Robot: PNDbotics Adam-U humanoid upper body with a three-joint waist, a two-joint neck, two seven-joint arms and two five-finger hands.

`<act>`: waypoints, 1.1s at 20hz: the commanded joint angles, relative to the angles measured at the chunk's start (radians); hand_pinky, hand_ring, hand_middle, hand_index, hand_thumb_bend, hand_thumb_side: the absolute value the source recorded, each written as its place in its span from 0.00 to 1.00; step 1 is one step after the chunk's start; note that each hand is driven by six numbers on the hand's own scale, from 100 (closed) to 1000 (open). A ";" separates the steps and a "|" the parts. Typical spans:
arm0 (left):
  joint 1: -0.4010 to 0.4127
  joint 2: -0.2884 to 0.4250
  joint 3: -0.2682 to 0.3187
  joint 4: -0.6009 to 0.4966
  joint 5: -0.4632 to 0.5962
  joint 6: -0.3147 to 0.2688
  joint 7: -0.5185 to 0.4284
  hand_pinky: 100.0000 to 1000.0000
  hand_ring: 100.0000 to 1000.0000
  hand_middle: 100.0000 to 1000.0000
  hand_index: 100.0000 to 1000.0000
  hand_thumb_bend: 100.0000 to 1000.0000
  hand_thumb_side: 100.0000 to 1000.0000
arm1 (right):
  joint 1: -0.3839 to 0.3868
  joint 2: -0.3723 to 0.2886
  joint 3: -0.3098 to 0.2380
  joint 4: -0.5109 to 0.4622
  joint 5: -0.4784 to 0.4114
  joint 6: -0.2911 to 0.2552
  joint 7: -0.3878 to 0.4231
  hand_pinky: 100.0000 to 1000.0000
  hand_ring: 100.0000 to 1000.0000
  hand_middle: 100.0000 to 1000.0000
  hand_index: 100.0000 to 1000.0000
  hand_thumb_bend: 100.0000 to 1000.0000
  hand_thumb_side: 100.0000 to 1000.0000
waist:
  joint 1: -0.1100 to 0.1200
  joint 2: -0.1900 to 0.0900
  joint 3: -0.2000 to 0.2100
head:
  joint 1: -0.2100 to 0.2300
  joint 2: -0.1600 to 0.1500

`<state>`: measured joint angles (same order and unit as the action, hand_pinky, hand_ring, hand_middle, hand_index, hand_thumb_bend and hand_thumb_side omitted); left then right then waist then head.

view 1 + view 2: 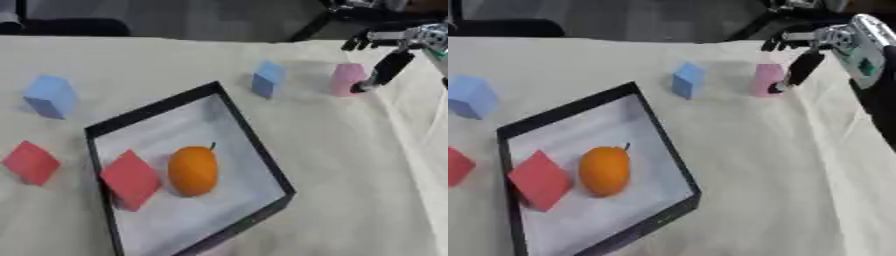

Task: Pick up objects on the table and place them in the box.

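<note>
Currently, scanning left to right: large blue block [50, 95] upper left and red block [31, 162] at left edge, both on the table; box [248, 127] centre, holding a red block [130, 179] and an orange fruit [192, 170]; small blue block [268, 78] above the box. Pink block [347, 79] stands upright, upper right. Right hand [387, 67] reaches down from the upper right corner, fingers spread, one fingertip touching the block's right side. Left hand not visible, so right is nearer.
</note>
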<state>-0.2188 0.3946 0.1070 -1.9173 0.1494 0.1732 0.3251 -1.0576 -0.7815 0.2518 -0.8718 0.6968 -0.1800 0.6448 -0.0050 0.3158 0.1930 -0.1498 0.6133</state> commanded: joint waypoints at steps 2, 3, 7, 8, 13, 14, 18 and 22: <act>-0.019 0.031 0.001 -0.024 -0.002 -0.002 -0.003 0.91 0.83 0.83 0.88 0.46 0.77 | -0.028 -0.012 -0.025 0.020 0.048 -0.010 -0.025 0.91 0.92 0.87 0.91 0.50 0.16 | -0.010 0.004 0.008 | -0.011 -0.019; -0.020 0.032 0.001 -0.025 -0.002 -0.002 -0.003 0.91 0.83 0.83 0.88 0.46 0.77 | -0.029 -0.011 -0.029 0.027 0.060 -0.011 -0.029 0.91 0.92 0.87 0.91 0.49 0.16 | -0.011 0.007 0.010 | -0.012 -0.020; -0.027 0.032 0.000 -0.027 -0.003 -0.001 -0.005 0.91 0.83 0.83 0.88 0.46 0.77 | -0.030 -0.005 -0.049 0.065 0.102 -0.011 -0.043 0.91 0.92 0.87 0.91 0.48 0.15 | -0.013 0.020 0.020 | -0.017 -0.027; -0.027 0.032 0.001 -0.028 -0.003 -0.001 -0.005 0.91 0.83 0.83 0.88 0.46 0.77 | -0.030 -0.005 -0.053 0.074 0.113 -0.010 -0.045 0.91 0.92 0.87 0.91 0.48 0.15 | -0.013 0.023 0.022 | -0.017 -0.028; -0.025 0.030 0.001 -0.028 -0.004 0.000 -0.005 0.91 0.83 0.83 0.88 0.46 0.77 | -0.031 -0.007 -0.072 0.099 0.146 -0.010 -0.043 0.91 0.91 0.86 0.91 0.47 0.13 | -0.014 0.030 0.023 | -0.018 -0.027; -0.026 0.029 0.000 -0.028 -0.004 0.000 -0.005 0.91 0.83 0.83 0.88 0.46 0.77 | -0.032 -0.007 -0.075 0.103 0.150 -0.008 -0.042 0.91 0.91 0.86 0.91 0.46 0.13 | -0.015 0.031 0.023 | -0.020 -0.028; -0.027 0.028 -0.001 -0.028 -0.005 0.001 -0.008 0.91 0.83 0.83 0.88 0.46 0.77 | -0.035 -0.004 -0.084 0.116 0.167 -0.001 -0.035 0.90 0.90 0.84 0.89 0.42 0.09 | -0.015 0.034 0.025 | -0.020 -0.031; -0.025 0.026 -0.001 -0.028 -0.005 0.002 -0.008 0.91 0.83 0.83 0.88 0.46 0.77 | -0.038 0.005 -0.094 0.129 0.154 0.012 -0.039 0.89 0.86 0.72 0.84 0.37 0.00 | -0.014 0.034 0.025 | -0.019 -0.030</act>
<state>-0.2375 0.3964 0.1012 -1.9233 0.1476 0.1761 0.3186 -1.0842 -0.7576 0.1650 -0.7531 0.8473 -0.1755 0.6087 -0.0091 0.3487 0.2175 -0.1687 0.5949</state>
